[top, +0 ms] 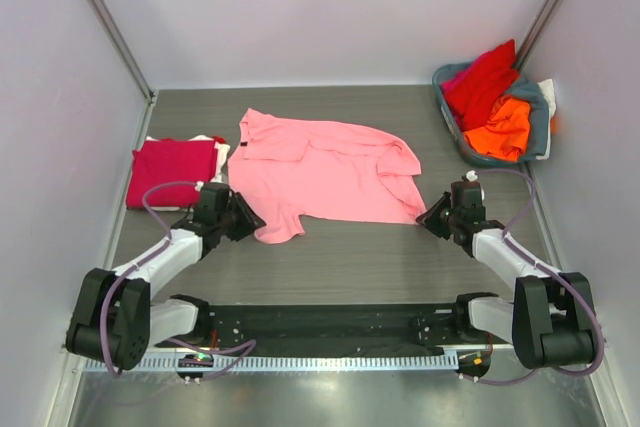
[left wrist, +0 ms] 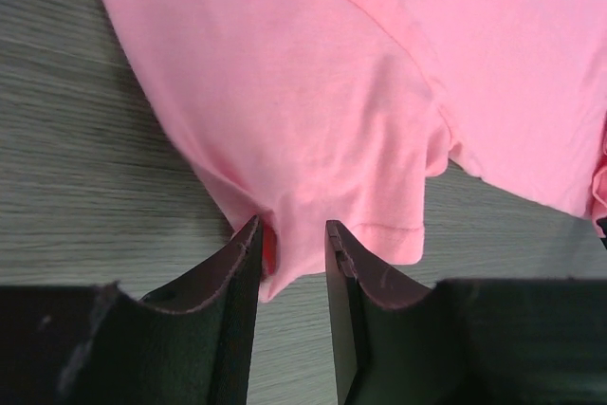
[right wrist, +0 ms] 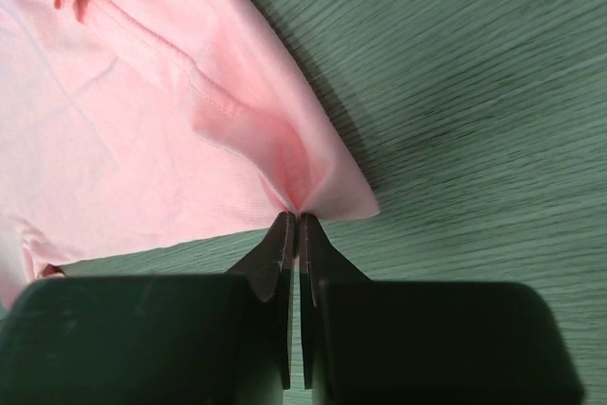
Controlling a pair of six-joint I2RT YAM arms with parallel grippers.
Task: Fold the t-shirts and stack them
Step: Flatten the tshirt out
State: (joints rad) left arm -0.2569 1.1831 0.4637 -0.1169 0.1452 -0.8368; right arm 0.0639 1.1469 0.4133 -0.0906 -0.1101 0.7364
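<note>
A light pink t-shirt lies spread and rumpled across the middle of the table. My left gripper is at its near left corner. In the left wrist view the jaws stand a little apart, with the sleeve's hem lying between them, loose and not pinched. At the shirt's near right corner, my right gripper is shut. Its fingertips pinch a puckered fold of the pink cloth. A folded crimson t-shirt rests on a white one at the left.
A grey-blue basket at the back right holds a red t-shirt and an orange one. White walls close in the table on the left, back and right.
</note>
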